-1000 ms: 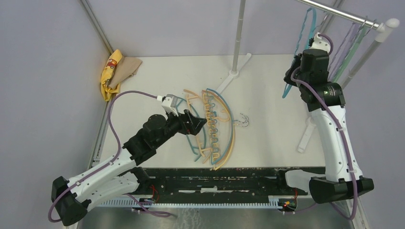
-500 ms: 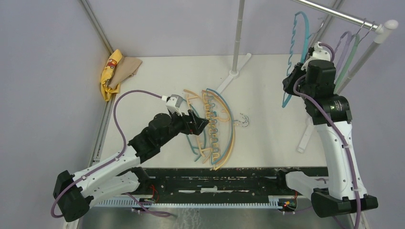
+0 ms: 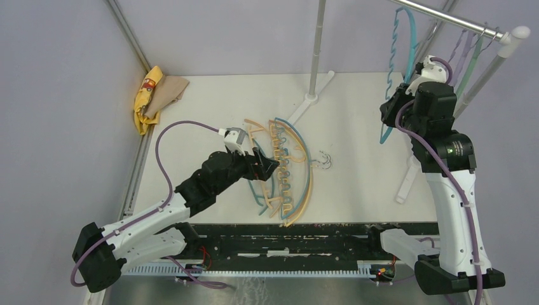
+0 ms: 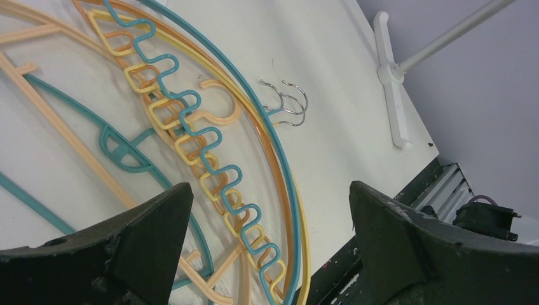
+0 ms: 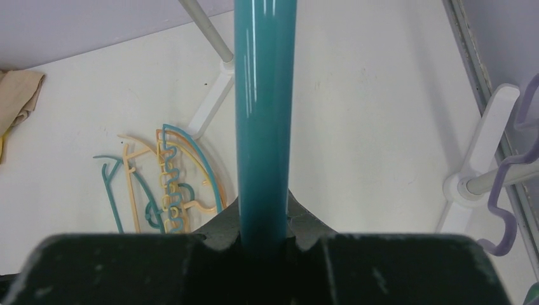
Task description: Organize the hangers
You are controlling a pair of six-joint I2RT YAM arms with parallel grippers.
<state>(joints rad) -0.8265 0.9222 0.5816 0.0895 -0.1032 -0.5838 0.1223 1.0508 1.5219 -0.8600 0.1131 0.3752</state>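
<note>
In the view from above, the left gripper (image 3: 267, 164) stands wide open and holds nothing. It is well above the left part of a heap of thin plastic hangers (image 3: 289, 178) in teal, tan-orange and yellow, which lies in the middle of the white table (image 3: 210, 101). At the upper right of the frame, the right gripper (image 3: 391, 107) is lifted high and is closed tight on a long teal plastic hanger (image 3: 384, 132), whose top reaches up near the metal rail (image 3: 457, 20). We cannot tell if its hook is already over this rail. A few lilac and pale green hangers (image 3: 467, 57) hang there, just to the right. In the left wrist view, the two dark fingers (image 4: 407, 241) stand far apart at the bottom of the frame, with the wavy edges of the heap between and beyond them, and three small metal hooks (image 4: 289, 105) at the upper middle. In the right wrist view, the teal bar runs straight up through the closed jaws, and the heap is small at the lower left. We judge the work less than half done: a few are hung, one is on the way, and most wait on the table.
</note>
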